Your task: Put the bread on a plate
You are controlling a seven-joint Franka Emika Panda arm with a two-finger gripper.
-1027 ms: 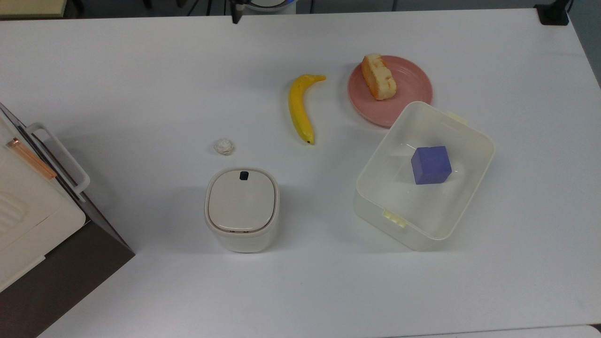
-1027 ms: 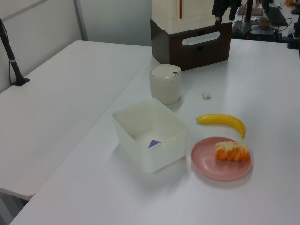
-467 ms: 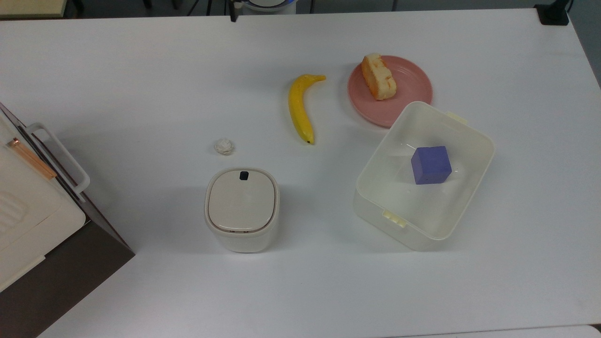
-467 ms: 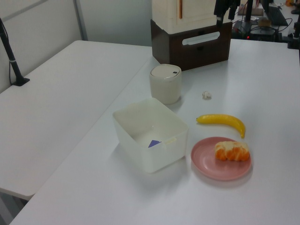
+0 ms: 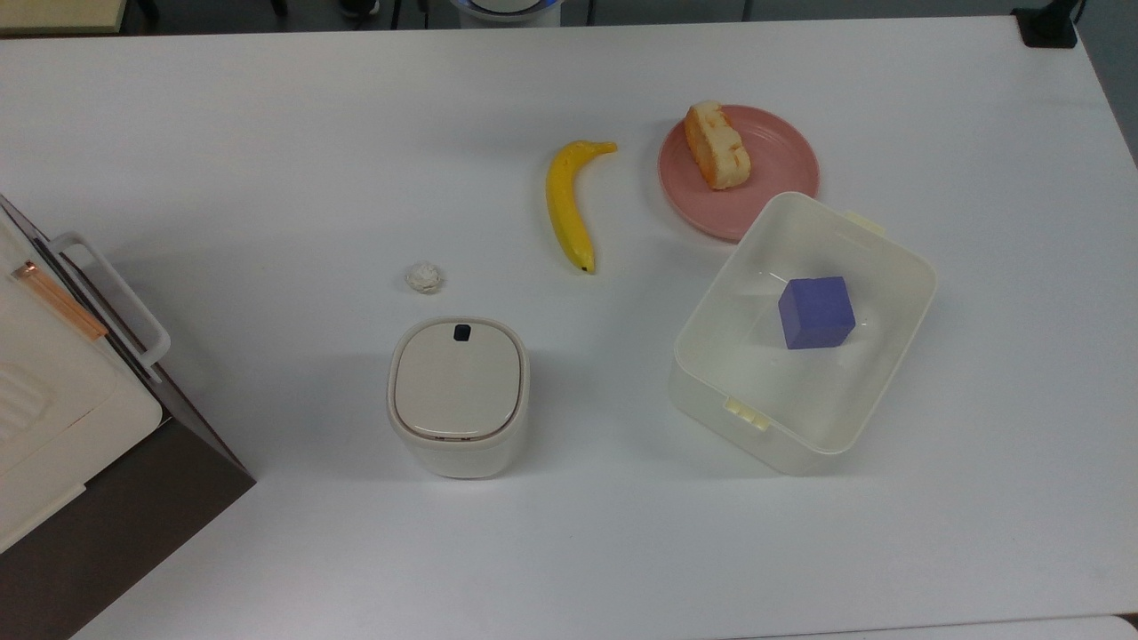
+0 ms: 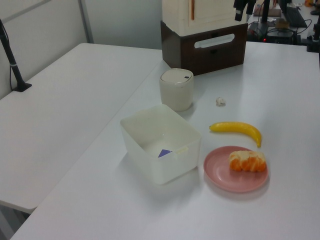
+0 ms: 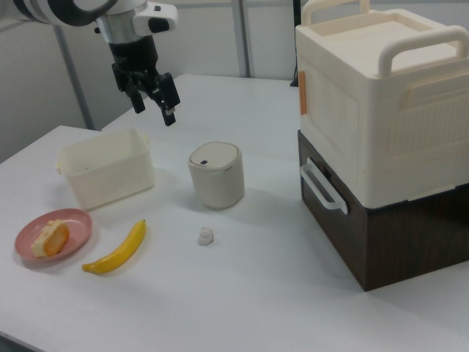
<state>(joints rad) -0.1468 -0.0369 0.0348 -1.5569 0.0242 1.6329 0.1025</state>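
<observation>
Top view, left to right. The cream box on a dark brown base (image 5: 53, 391) sat at the tabletop (image 5: 267, 133) edge. Next came the small crumpled white wad (image 5: 424, 278), with the cream lidded bin (image 5: 457, 396) just below it. The yellow banana (image 5: 567, 203) lay beside the round salmon-pink plate (image 5: 773, 156). The oblong pale-cream bread with orange-brown glaze (image 5: 717, 145) rested on the plate, toward the top view's left rim. The translucent white rectangular tub (image 5: 876, 356) overlapped the plate's lower edge and held the blue-violet cube (image 5: 815, 312). In the right view, the black pincer (image 7: 152, 96) hung above the tub, fingers apart, holding nothing.
</observation>
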